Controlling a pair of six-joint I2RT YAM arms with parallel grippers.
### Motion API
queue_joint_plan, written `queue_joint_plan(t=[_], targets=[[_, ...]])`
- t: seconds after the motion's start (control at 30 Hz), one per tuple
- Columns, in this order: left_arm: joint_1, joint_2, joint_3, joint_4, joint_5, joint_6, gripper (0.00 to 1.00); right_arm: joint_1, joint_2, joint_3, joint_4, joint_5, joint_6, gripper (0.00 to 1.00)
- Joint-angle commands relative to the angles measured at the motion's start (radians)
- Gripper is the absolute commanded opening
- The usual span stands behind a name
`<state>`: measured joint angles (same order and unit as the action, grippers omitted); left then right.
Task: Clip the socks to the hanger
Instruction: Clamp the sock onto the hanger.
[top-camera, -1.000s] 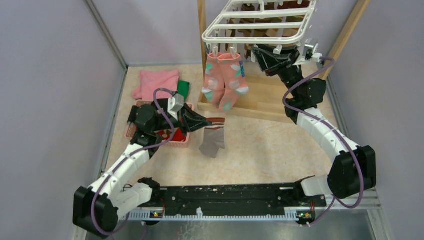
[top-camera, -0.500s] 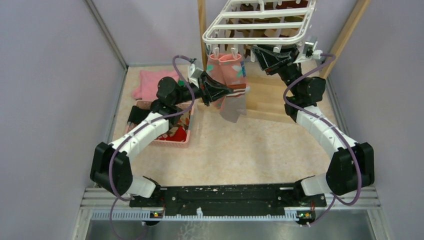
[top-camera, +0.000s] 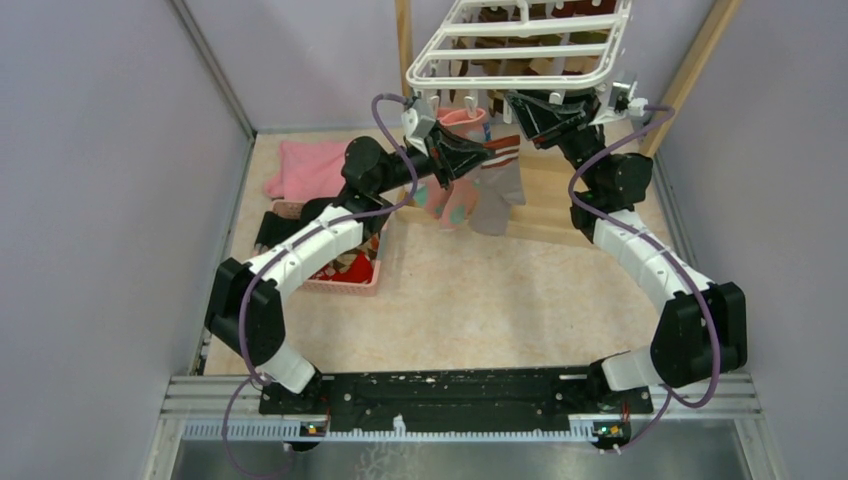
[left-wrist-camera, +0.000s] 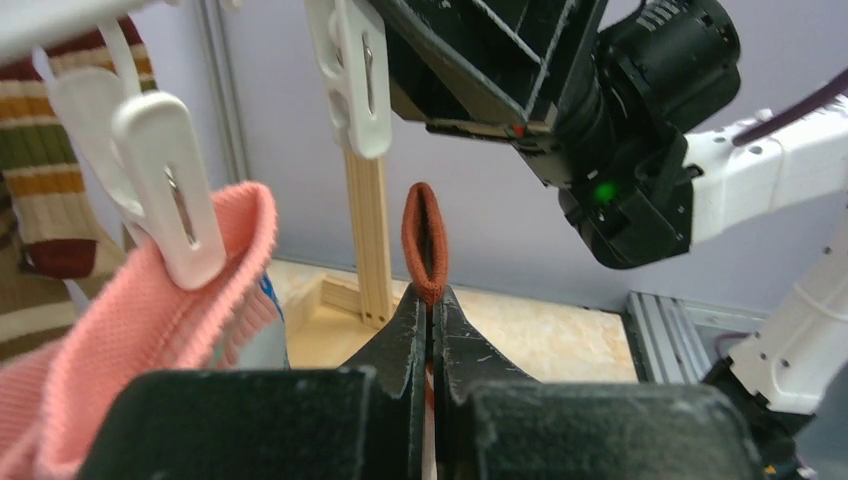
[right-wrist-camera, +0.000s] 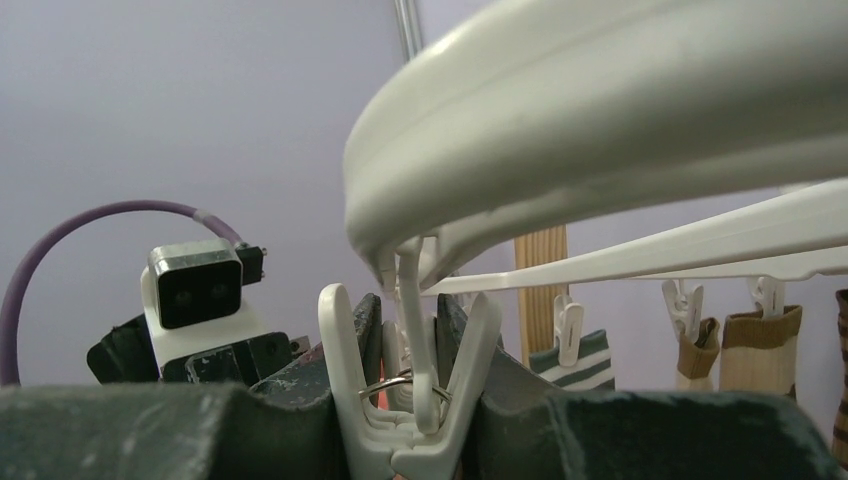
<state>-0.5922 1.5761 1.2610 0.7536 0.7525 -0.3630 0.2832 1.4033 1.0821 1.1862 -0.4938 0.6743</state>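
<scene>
Found left end effector (left-wrist-camera: 430, 312) shut tight on the grey sock (top-camera: 493, 195) at its red-brown cuff (left-wrist-camera: 424, 235), raised just under the hanger (right-wrist-camera: 600, 110). Found right end effector (right-wrist-camera: 410, 432) squeezing a clip (right-wrist-camera: 335, 345), evidently to spread it for that cuff. Noted pink socks (left-wrist-camera: 150, 330) already clipped alongside.

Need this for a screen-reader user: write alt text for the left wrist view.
The left hand, fingers shut, holds up a sock's brown-red cuff just below an empty white clip. A pink sock hangs clipped at left; the right arm looms close behind.
</scene>
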Motion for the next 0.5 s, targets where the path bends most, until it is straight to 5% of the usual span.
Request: queue_joint_plan(t=[0.0, 0.47], targets=[[-0.028, 0.019, 0.065, 0.028, -0.113, 0.088, 0.0, -0.009, 0.008, 0.055, 0.036, -0.017, 0.021, 0.01], [-0.067, 0.018, 0.067, -0.021, -0.243, 0.304, 0.0, -0.012, 0.014, 0.061, 0.039, -0.026, 0.03, 0.01]])
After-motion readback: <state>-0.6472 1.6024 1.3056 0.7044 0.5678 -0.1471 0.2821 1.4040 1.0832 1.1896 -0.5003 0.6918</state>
